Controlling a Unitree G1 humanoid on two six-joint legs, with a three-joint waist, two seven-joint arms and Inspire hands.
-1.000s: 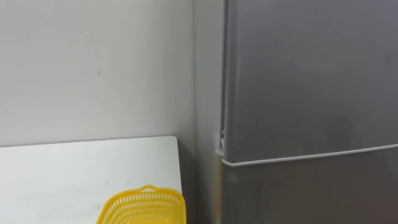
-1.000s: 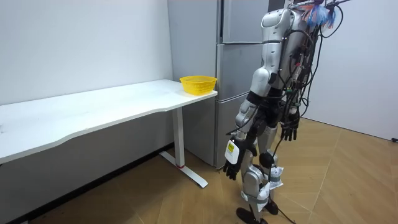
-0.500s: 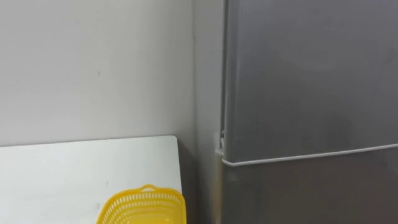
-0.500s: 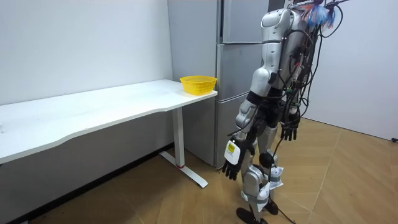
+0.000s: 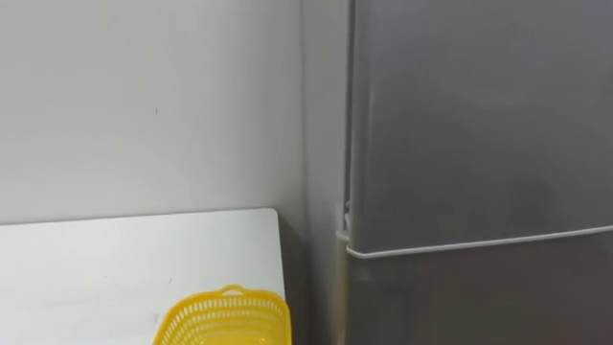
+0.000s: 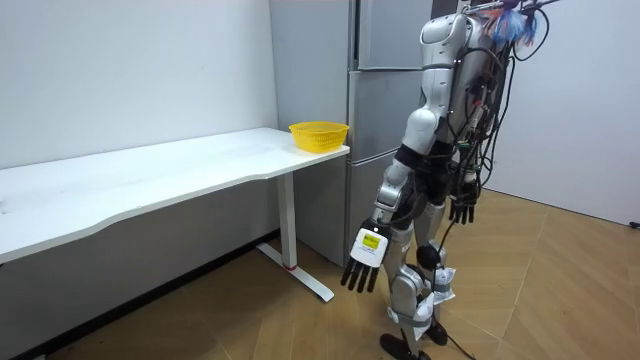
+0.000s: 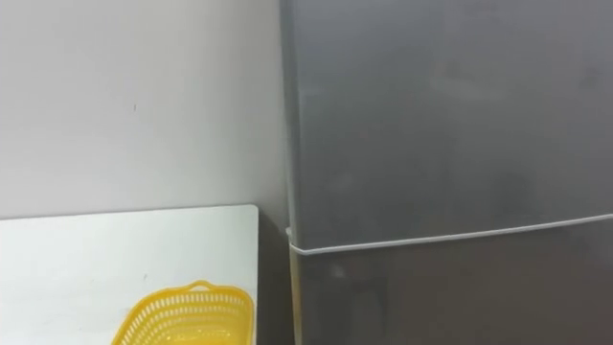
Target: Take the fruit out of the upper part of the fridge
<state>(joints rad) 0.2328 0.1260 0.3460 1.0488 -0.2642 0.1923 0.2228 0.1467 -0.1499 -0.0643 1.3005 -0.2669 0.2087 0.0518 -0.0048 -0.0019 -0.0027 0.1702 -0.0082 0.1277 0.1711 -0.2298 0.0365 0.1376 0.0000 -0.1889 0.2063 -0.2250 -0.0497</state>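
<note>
Room: the robot stands upright on a wood floor [image 6: 250, 320], close before a grey fridge [image 6: 375, 120], with a long white surface [image 6: 150, 175] on its left.
Left hand [image 6: 362, 262]: fingers straight and spread, holding nothing. It has swung forward and away from the thigh, where it hung half a second ago.
Right hand [image 6: 462, 211]: low beside the hip, fingers relaxed and pointing down, empty, as before.
Surface end: in the eye views its bare corner lies at lower left, just beside the fridge's side.
Yellow basket [image 5: 222, 321]: a mesh basket on that corner, near the edge; the part of its inside that can be seen from here is bare.
Lower door [image 5: 479, 297]: shut, under a pale seam [image 5: 460, 245] that runs across the front.
Upper door [image 5: 479, 125]: shut and flush. Whatever is to be fetched lies behind it, out of sight.
Wall [image 5: 144, 105]: plain and pale, behind the surface.
Change: the eye views have slid slightly, which is the head's own shift; the things have not moved.
Meaning: the left arm's lift looks like the start of a reach, probably for the upper door's edge. The retrieval itself is not yet begun, and the door must come open first.
</note>
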